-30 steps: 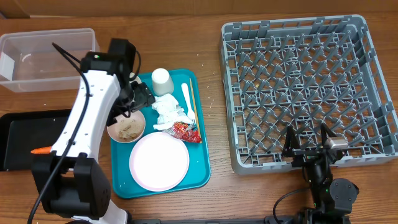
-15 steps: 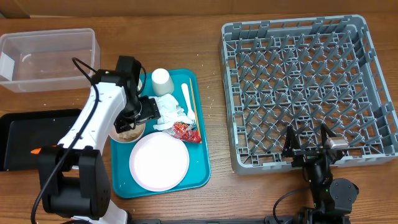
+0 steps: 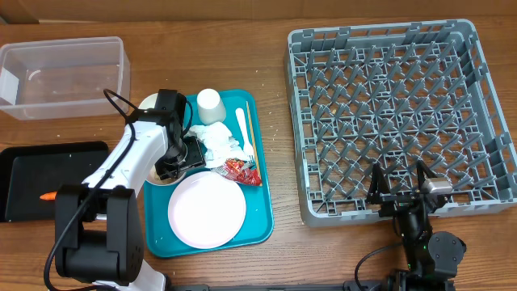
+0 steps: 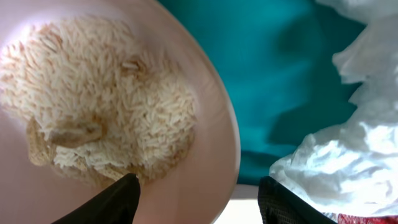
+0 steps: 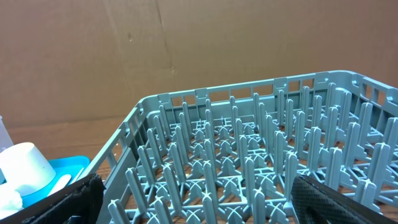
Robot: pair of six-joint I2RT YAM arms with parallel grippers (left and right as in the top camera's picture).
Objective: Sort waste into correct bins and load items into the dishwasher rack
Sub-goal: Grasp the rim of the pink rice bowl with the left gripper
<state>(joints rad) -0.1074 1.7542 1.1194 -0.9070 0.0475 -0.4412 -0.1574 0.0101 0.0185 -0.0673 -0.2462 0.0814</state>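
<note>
Moved since a second ago: left gripper (image 4: 198, 185), swung in from the tray's far-left corner and lowered onto the bowl, jaws narrowing on the way.

**Holdings, largest first**
1. Large square grey plastic dishwasher rack (image 3: 388, 105): right of table, nothing loaded.
2. Flat teal rectangular tray (image 3: 260, 217): centre, carries most items.
3. Clear rectangular plastic tub (image 3: 60, 46): far left.
4. Shallow black rectangular tray (image 3: 40, 166): near left.
5. Pale pink round plate (image 3: 207, 208): near end of teal tray.
6. Small pale round bowl (image 4: 208, 93): left side of teal tray, just beside the plate, under the wrist.
7. Crumpled white tissue (image 3: 218, 144): just beside the bowl.
8. Small white cup (image 3: 209, 105), upside down.
9. Beige rice-like food scraps (image 4: 106, 93): heaped inside the bowl.
10. Red crinkled snack wrapper (image 3: 240, 170).
11. White plastic fork (image 3: 241, 125).
12. Thin wooden chopstick (image 3: 251, 133).
13. Orange carrot (image 3: 51, 195): in the black tray.

**Hazards (judged)**
- A pinch on one smooth thin rim may let the loaded bowl tip, shedding scraps onto tray or plate.
- The outer finger stands near the tissue and could drag it along.
- The plate edge lies close below and could be nudged.

**Pose**
- Left arm: slants from near-left base to tray, wrist bent steeply down. The jaws straddle the bowl rim, one finger inside and one outside, apart and not visibly clamped.
- Right gripper (image 5: 199, 202): raised at rack's near edge, level, jaws wide apart, empty.
</note>
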